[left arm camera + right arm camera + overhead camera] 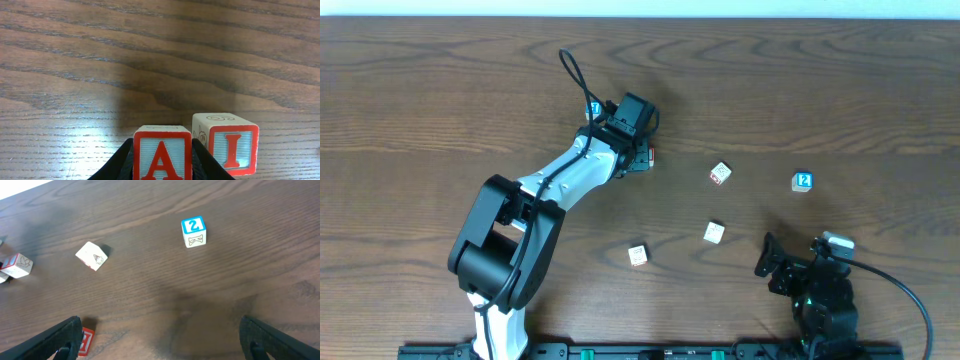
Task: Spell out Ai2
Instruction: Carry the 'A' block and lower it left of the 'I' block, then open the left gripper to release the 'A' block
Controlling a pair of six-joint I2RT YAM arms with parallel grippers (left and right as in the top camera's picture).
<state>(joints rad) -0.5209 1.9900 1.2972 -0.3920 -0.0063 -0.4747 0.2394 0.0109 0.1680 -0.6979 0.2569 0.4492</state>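
Note:
My left gripper is shut on a red-and-white block with the letter A, with a black finger on each side of it, low over the table. Just right of it, a block with a red letter I stands on the wood, a narrow gap between the two. A blue-and-white block with the digit 2 lies at the right; it also shows in the right wrist view. My right gripper is open and empty near the front edge, well short of the 2 block.
Other loose blocks lie mid-table: one white and red, one by my right gripper's left finger, and one nearer the front. The left arm stretches diagonally across the left half of the table.

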